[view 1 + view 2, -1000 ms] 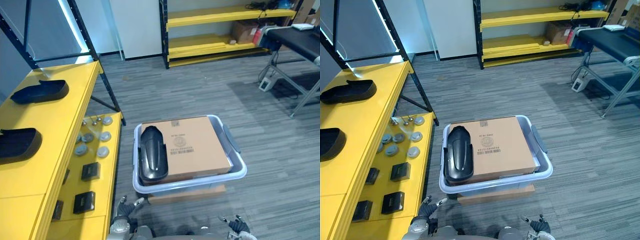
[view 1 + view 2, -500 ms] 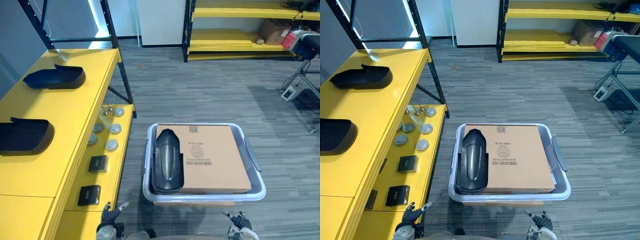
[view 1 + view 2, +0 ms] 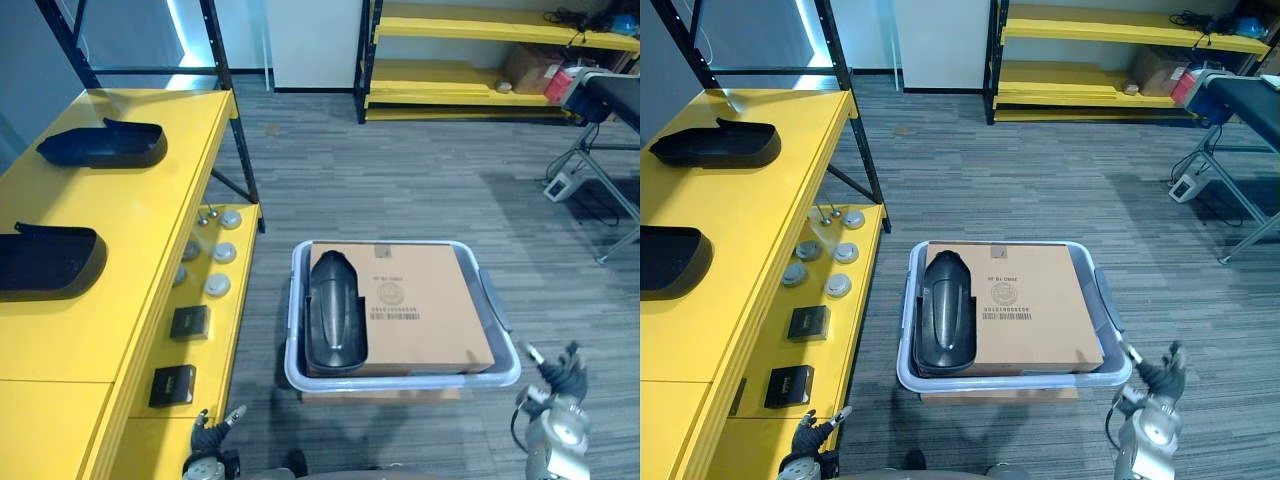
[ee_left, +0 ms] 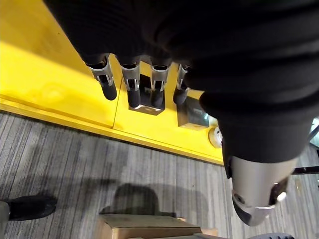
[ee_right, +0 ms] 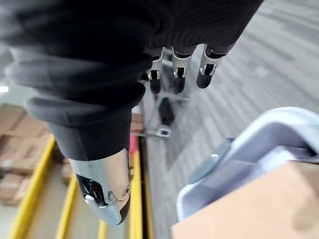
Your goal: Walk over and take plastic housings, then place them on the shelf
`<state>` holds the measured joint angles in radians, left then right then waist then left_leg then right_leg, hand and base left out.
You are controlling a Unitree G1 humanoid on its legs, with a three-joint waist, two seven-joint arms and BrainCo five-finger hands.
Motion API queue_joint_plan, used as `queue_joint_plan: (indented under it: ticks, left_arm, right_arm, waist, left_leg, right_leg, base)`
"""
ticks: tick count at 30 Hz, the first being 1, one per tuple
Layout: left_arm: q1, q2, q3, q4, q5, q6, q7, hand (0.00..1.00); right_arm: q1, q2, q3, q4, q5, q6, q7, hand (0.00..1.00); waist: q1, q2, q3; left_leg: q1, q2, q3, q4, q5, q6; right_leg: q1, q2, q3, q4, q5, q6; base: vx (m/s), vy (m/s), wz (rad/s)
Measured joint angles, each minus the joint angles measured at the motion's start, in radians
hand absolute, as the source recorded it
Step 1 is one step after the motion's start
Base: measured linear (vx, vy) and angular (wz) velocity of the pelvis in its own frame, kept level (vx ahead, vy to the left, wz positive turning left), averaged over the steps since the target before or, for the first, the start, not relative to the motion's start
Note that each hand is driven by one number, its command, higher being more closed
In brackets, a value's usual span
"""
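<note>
On the left stands the yellow shelf [image 3: 130,250]. Two dark plastic housings lie on its upper board, well apart from each other: the far housing [image 3: 100,145] near the back, and the near housing [image 3: 45,262] at the left edge of the view (its left end is cut off there). On the lower board of this shelf there are some round discs [image 3: 217,285] and, closer to the robot, two small black boxes [image 3: 189,322].

The left hand [image 3: 208,437] is low, in front of the lower board and above the floor. It holds nothing. In the left wrist view its fingers [image 4: 132,84] are straight, side by side, and the thumb stands apart from them.

In the middle, a pale bin [image 3: 400,378] stands on the grey floor. A cardboard box [image 3: 420,310] fills most of it, and the third housing [image 3: 335,312] lies at the left side of the bin, on top of the box.

The right hand [image 3: 1155,378] is near the front right corner of the bin, not touching it. Its fingers [image 5: 174,69] are straight and a little spread, with nothing between them and the thumb.
</note>
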<state>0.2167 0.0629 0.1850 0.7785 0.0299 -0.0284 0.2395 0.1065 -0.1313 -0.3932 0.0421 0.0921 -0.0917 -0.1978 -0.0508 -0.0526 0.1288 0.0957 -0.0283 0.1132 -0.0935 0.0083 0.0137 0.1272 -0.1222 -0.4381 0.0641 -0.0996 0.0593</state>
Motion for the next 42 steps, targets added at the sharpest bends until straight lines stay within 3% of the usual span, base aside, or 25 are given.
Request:
queue_joint_plan:
  ticks: [5, 8, 13, 18, 27, 28, 33, 37, 42]
  left_arm:
    - [-0.003, -0.001, -0.031, 0.0, 0.0, -0.006, -0.002, 0.0]
    - [-0.013, 0.0, -0.04, -0.003, 0.0, -0.016, -0.002, 0.0]
    - [-0.022, 0.001, -0.058, -0.024, 0.002, -0.019, -0.001, 0.0]
    - [-0.032, 0.001, -0.082, -0.04, 0.004, -0.018, 0.002, 0.0]
    - [-0.077, -0.001, -0.116, -0.043, 0.013, -0.016, 0.011, 0.0]
    - [-0.083, -0.001, -0.117, -0.044, 0.013, -0.015, 0.014, 0.0]
    - [-0.084, 0.001, -0.155, -0.044, 0.014, -0.012, 0.025, 0.0]
    - [-0.086, 0.001, -0.157, -0.044, 0.013, -0.012, 0.025, 0.0]
    - [-0.089, 0.001, -0.157, -0.044, 0.011, -0.012, 0.025, 0.0]
  right_arm:
    - [-0.062, -0.013, 0.279, -0.06, -0.075, -0.018, 0.05, 0.0]
    - [-0.116, 0.008, 0.346, -0.001, -0.146, -0.01, 0.07, 0.0]
    - [-0.153, 0.052, 0.364, 0.128, -0.271, 0.04, 0.068, 0.0]
    - [-0.194, 0.108, 0.359, 0.269, -0.389, 0.106, 0.057, 0.0]
    - [-0.207, 0.16, 0.262, 0.35, -0.537, 0.201, -0.033, 0.0]
    - [-0.214, 0.162, 0.246, 0.371, -0.551, 0.214, -0.051, 1.0]
    - [-0.254, 0.165, 0.215, 0.456, -0.598, 0.26, -0.107, 1.0]
    - [-0.309, 0.163, 0.206, 0.497, -0.601, 0.26, -0.107, 1.0]
    - [-0.339, 0.163, 0.207, 0.542, -0.558, 0.253, -0.101, 1.0]
  waist:
    - [0.014, 0.001, -0.007]
    - [0.039, 0.001, -0.007]
    - [0.069, -0.004, -0.006]
    - [0.069, -0.017, 0.015]
    - [0.069, -0.01, 0.055]
    - [0.069, -0.009, 0.06]
    - [0.07, -0.001, 0.076]
    - [0.071, 0.001, 0.079]
    - [0.07, 0.003, 0.081]
  left_leg:
    - [-0.056, -0.001, -0.022, 0.0, 0.014, 0.008]
    - [-0.077, -0.008, -0.045, 0.001, 0.026, 0.017]
    - [-0.099, -0.02, -0.098, 0.013, 0.026, 0.018]
    - [-0.116, -0.023, -0.137, 0.041, 0.026, 0.017]
    - [-0.132, -0.025, -0.15, 0.042, 0.025, 0.016]
    - [-0.133, -0.025, -0.157, 0.042, 0.025, 0.016]
    - [-0.143, -0.027, -0.168, 0.038, 0.032, 0.005]
    - [-0.157, -0.024, -0.17, 0.021, 0.053, -0.021]
    - [-0.16, -0.024, -0.188, 0.0, 0.074, -0.016]
  right_leg:
    - [-0.055, 0.001, -0.014, 0.001, 0.001, 0.0]
    - [-0.06, 0.0, -0.035, -0.007, 0.002, 0.0]
    - [-0.039, -0.001, -0.07, -0.034, 0.002, 0.0]
    - [-0.019, -0.004, -0.08, -0.033, 0.002, -0.001]
    - [-0.029, -0.004, -0.086, -0.031, 0.002, 0.0]
    - [-0.028, -0.004, -0.089, -0.031, 0.002, 0.0]
    - [-0.034, -0.006, -0.104, -0.031, 0.001, 0.002]
    - [-0.052, -0.004, -0.108, -0.031, -0.001, 0.005]
    - [-0.059, -0.002, -0.121, -0.031, -0.002, 0.007]
  base:
    - [0.04, 0.002, 0.09]
    - [0.11, 0.001, 0.27]
    - [0.11, -0.003, 0.39]
    - [0.05, -0.008, 0.32]
    - [-0.02, 0.001, 0.05]
    - [-0.05, 0.008, 0.08]
    - [-0.06, 0.006, 0.07]
    - [-0.06, -0.004, 0.03]
    - [-0.03, 0.0, 0.07]
